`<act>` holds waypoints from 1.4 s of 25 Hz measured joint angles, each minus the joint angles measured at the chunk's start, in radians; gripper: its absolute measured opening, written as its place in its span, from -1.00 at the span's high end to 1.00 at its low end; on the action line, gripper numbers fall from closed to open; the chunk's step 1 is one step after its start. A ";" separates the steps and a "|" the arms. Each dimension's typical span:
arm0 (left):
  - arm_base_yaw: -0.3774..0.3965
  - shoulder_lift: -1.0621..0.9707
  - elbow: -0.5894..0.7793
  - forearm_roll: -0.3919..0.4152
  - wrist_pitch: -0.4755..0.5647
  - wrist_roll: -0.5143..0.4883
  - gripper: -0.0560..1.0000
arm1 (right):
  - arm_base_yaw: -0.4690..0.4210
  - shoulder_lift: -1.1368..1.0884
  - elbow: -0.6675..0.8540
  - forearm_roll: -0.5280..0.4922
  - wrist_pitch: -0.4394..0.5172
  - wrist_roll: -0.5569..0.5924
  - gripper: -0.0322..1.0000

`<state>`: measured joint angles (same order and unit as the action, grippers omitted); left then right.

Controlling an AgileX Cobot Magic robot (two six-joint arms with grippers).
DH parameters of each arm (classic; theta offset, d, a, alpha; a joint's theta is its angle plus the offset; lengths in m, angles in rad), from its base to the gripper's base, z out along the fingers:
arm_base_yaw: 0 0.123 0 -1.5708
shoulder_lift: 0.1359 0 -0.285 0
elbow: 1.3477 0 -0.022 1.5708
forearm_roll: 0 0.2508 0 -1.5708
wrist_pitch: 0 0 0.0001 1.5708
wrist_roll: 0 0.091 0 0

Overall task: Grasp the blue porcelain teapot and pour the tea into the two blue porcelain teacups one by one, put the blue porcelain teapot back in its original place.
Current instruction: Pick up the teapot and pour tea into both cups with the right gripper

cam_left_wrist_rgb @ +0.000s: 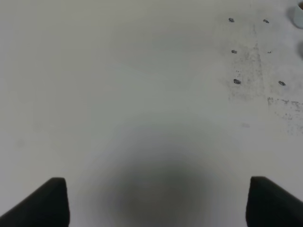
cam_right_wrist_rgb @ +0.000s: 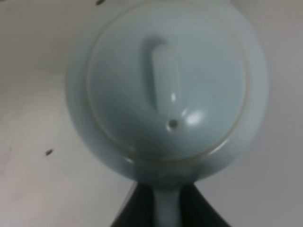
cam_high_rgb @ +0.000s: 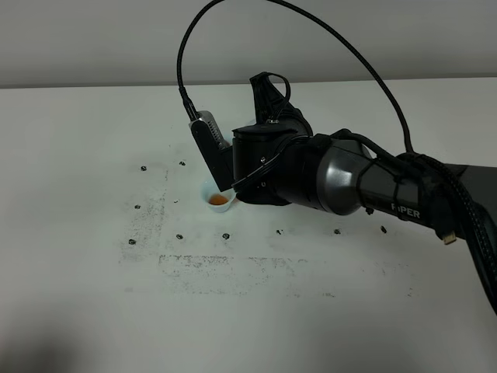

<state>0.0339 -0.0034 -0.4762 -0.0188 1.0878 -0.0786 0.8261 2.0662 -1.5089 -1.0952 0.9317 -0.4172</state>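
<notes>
The blue porcelain teapot (cam_right_wrist_rgb: 165, 90) fills the right wrist view, seen from above its lid and knob. My right gripper (cam_right_wrist_rgb: 166, 208) is shut on its loop handle. In the exterior view the right arm (cam_high_rgb: 326, 175) reaches across the middle and hides the teapot. One blue porcelain teacup (cam_high_rgb: 218, 200) stands just left of the arm's wrist with amber tea in it. The other teacup is hidden or out of view. My left gripper (cam_left_wrist_rgb: 156, 203) hangs open over bare table, with its dark fingertips (cam_left_wrist_rgb: 52, 201) far apart.
The white table (cam_high_rgb: 93, 295) carries small dark dots and grey scuff marks (cam_high_rgb: 233, 268) around the cup. A black cable (cam_high_rgb: 311, 15) arcs above the right arm. A pale sliver (cam_left_wrist_rgb: 299, 14) shows at the edge of the left wrist view; I cannot tell what it is.
</notes>
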 joint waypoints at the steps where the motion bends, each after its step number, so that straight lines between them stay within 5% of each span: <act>1: 0.000 0.000 0.000 0.000 0.000 0.000 -0.48 | 0.004 0.000 0.000 -0.002 0.003 0.000 0.85; 35: 0.000 0.000 0.000 0.000 0.000 0.000 -0.48 | 0.026 0.000 0.000 -0.029 0.034 0.022 0.85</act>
<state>0.0339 -0.0034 -0.4762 -0.0188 1.0878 -0.0786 0.8522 2.0662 -1.5089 -1.1244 0.9660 -0.3948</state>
